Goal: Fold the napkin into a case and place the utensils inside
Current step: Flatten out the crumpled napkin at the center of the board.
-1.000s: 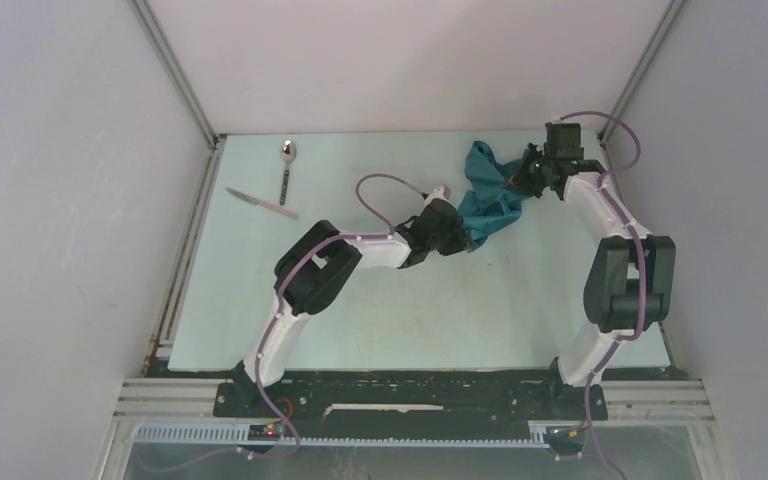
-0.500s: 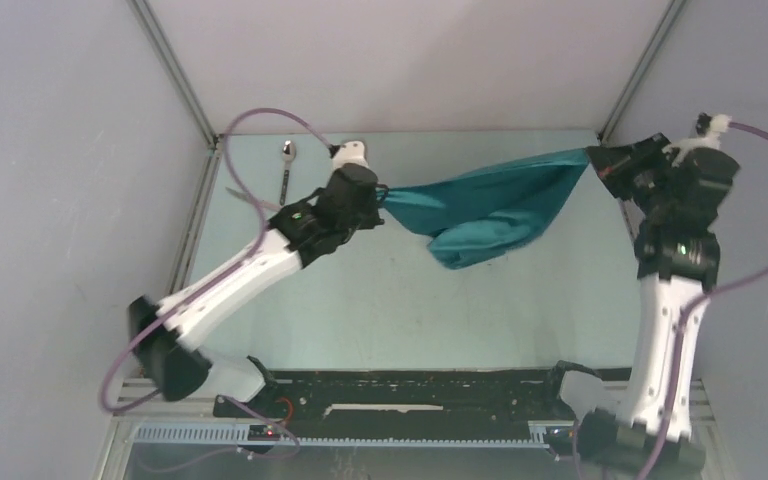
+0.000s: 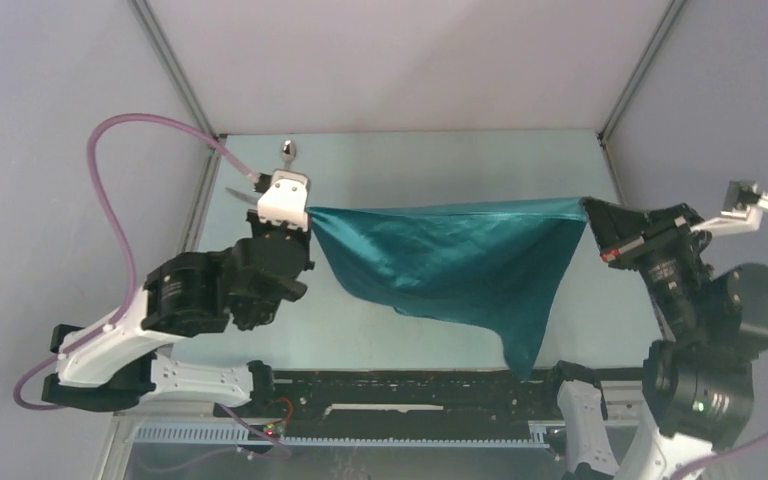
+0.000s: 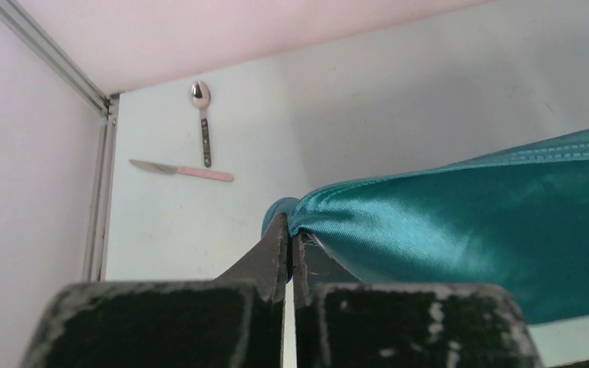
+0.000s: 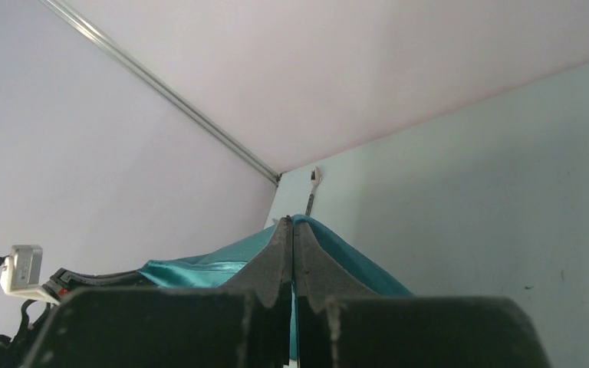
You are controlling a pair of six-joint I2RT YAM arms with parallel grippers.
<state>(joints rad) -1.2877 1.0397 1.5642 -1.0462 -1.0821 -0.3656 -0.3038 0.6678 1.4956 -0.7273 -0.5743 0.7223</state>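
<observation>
Two corners of the napkin point(image 3: 460, 262) are pinched, one by each arm, and I see the cloth stretched in the air between them, above the table point(image 3: 440, 160). The left gripper point(image 3: 309, 211) has its jaws closed on the upper left corner. From its wrist camera the two fingers meet with only a little bunched teal between the tips. The right gripper point(image 3: 588, 208) is likewise clamped on the upper right corner, its jaws pressed together and fabric spilling out on both sides.

The top edge runs nearly taut from one gripper to the other. The rest hangs down to a loose point toward the near edge of the table, so the napkin is open and unfolded. From overhead I cannot tell whether that low tip touches anything.

The spoon point(image 4: 202, 115) lies at the far left corner of the table, bowl toward the back wall point(image 3: 410, 60). The knife point(image 4: 180, 170), pinkish at the handle, lies crosswise just beside the end of the spoon's handle; I cannot tell whether they touch. In the overhead view most of the knife is hidden behind the left gripper's body, and only the blade tip shows. The right wrist camera catches the spoon as a small blur and does not show the knife. Both lie apart from the cloth.
</observation>
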